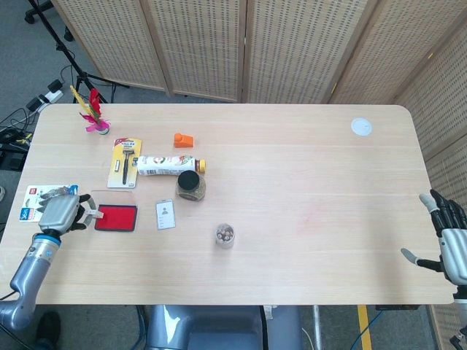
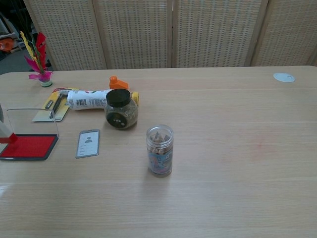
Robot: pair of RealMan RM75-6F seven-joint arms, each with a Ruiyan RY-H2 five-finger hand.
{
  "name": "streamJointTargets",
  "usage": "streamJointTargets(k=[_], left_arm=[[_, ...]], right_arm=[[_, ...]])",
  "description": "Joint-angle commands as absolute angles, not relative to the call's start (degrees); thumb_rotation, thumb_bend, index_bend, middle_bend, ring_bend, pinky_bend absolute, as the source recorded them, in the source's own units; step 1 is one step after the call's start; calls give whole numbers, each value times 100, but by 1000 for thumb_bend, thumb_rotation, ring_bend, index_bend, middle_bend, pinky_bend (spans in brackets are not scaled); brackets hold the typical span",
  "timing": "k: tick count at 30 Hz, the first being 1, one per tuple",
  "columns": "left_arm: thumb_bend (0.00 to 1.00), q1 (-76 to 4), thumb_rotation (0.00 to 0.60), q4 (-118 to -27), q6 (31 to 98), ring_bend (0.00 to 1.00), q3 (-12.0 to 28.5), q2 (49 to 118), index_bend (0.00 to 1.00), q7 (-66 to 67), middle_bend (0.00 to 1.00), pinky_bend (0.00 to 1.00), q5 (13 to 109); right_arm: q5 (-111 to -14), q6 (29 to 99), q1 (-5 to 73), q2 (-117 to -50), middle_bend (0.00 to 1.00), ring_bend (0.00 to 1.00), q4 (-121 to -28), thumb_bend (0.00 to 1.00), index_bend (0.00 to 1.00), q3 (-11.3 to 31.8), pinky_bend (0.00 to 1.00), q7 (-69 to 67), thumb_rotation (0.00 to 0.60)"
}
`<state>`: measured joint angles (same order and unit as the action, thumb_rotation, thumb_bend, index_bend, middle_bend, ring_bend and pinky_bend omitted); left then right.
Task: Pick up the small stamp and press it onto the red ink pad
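The right hand (image 1: pixel 446 237) hangs off the table's (image 1: pixel 306 182) right edge, fingers spread and empty. Near the left edge, the left hand (image 1: pixel 60 213) grips the stamp (image 2: pixel 6 134), tilted, red face down-right at the ink pad's (image 1: pixel 117 218) left end.

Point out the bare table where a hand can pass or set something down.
Free: the wide stretch right of the clear jar, up to the white disc, and the front strip below the red ink pad. Crowded: the left end, around the razor pack, tube, dark-lidded jar and card.
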<state>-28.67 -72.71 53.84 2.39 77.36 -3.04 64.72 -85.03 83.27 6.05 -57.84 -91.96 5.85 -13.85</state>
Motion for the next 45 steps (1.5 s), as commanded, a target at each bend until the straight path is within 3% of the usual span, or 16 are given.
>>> streamJointTargets(k=[1,45], left_arm=[[432,-2869,600,-7163,5291,1000,270,7806,589,-357,977,990,6507],[431,-2978,600,-6803,4874,1000,496,8365,592,373,977,990,6324]], right_arm=[[-8499,8321,607,-5784,0,0,-9192,0,6,585,0,-1392,600],[-8457,8352,602,-5783,0,0,-9139,0,6,616,0,-1518,600]])
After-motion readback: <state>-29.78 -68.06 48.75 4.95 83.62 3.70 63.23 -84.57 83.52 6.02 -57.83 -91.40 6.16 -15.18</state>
